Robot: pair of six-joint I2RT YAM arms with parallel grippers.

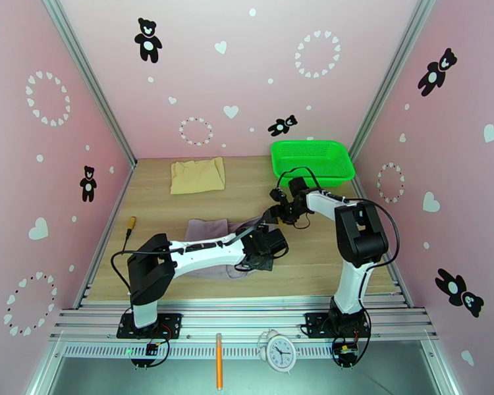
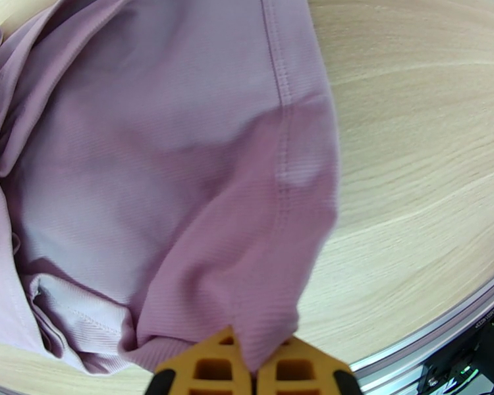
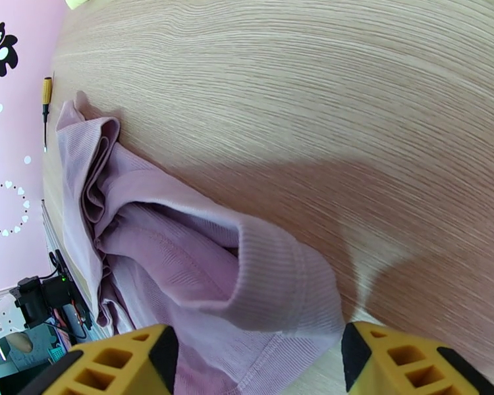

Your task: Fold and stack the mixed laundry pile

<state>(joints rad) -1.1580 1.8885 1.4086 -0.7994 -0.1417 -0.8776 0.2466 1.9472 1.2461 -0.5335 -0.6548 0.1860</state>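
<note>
Wood table [image 1: 352, 258]: tan cloth [image 1: 197, 176] apparently folded, 11 o'clock — lilac garment [image 1: 207, 230] crumpled, pinched by left gripper [image 2: 255, 367]; right gripper [image 3: 260, 357] agape; unstacked.

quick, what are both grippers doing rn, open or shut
Left gripper: shut, pinching the edge of the lilac garment.
Right gripper: open, straddling a fold of that garment, not clamped.

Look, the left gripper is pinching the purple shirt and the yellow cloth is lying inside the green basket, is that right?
Almost. The left gripper does pinch the purple shirt, but the yellow cloth is not inside the green basket. The top external view shows it lying on the table, apart from the basket and further left in that view.
</note>
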